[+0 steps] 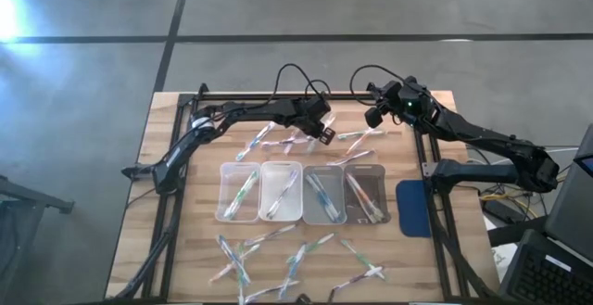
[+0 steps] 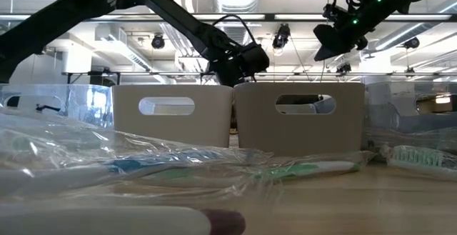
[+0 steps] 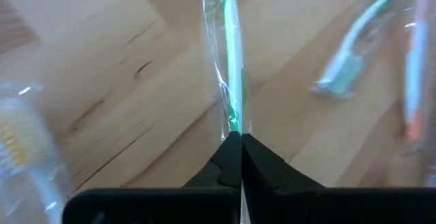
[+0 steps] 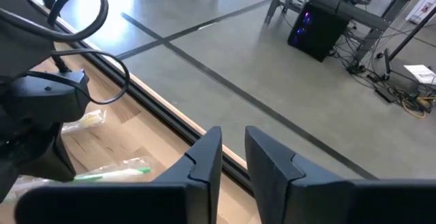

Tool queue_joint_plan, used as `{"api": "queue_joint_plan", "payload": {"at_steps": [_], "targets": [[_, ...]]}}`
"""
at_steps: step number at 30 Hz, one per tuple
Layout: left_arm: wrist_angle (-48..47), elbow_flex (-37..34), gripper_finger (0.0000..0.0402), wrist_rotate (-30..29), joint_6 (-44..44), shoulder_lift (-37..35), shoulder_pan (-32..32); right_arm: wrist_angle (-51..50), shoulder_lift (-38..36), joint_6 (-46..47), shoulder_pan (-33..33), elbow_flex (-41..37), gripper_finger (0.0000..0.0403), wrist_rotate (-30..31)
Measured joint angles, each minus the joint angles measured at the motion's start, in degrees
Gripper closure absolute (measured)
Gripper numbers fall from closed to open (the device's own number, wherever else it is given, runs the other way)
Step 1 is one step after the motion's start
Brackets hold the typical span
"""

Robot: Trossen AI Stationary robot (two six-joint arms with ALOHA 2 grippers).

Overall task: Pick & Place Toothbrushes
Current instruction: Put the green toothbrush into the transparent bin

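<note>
The left gripper [image 3: 235, 141] is clamped on a green toothbrush [image 3: 234, 60] near the table's far edge [image 1: 269, 95], behind 4 trays [image 1: 281, 192]. The right gripper [image 4: 233, 149] hangs above that edge, its fingers slightly parted and empty.

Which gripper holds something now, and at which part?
The left gripper pinches a green toothbrush partway along its wrapper. The right gripper holds nothing.
</note>
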Motion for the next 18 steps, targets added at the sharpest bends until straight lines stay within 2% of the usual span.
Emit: {"api": "queue_joint_plan", "payload": {"at_steps": [4,11,18], "targets": [[1.7,0.37,0.0399,2.24,0.71,0.0,0.0,0.0,0.0,-0.02,0.0,0.0,0.0354,0.0],[1.58,2.3,0.04,2.64,3.47,-0.18,-0.04,0.0,0.0,-0.07,0.0,0.0,0.0364,-0.02],[1.08,3.3,0.0401,2.53,6.34,-4.18,-0.29,-0.46,0.0,-0.72,-0.04,0.0,0.0355,0.0]]}}
